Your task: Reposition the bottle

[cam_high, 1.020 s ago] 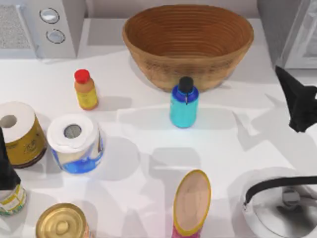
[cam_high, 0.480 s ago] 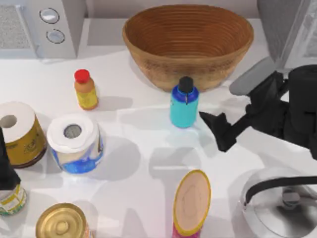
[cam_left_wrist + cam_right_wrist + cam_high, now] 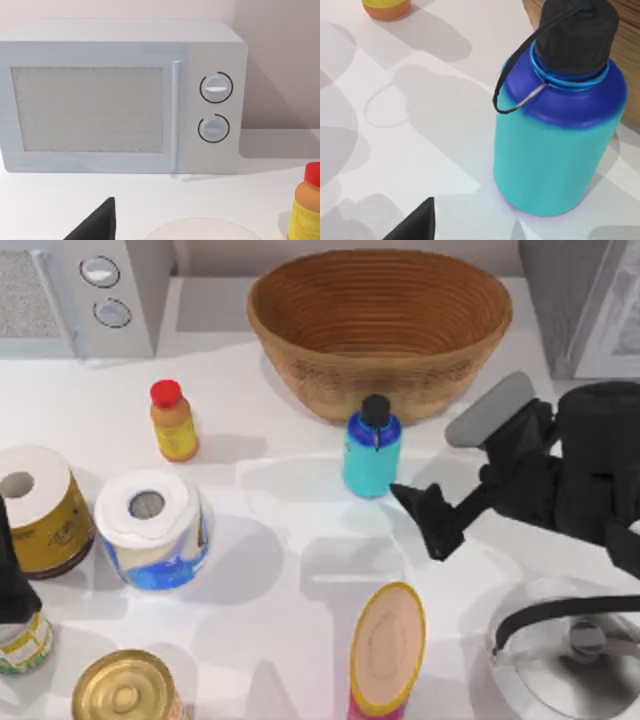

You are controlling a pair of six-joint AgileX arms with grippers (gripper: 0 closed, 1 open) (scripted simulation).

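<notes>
- Our right gripper [image 3: 425, 520] shows dark fingers in the top view, but we cannot tell how its jaws stand.
- In our right wrist view, the small cyan bottle with the blue shoulder and black cap [image 3: 559, 120] loses the top of its cap at the edge.
- The metal kettle with a black handle [image 3: 570, 660] is cut off at the top view's lower right.
- The gold-lidded tin can [image 3: 125, 690] runs off the bottom edge.
- The yellow-orange bottle with a red cap [image 3: 306, 207] is half cut off in our left wrist view.
</notes>
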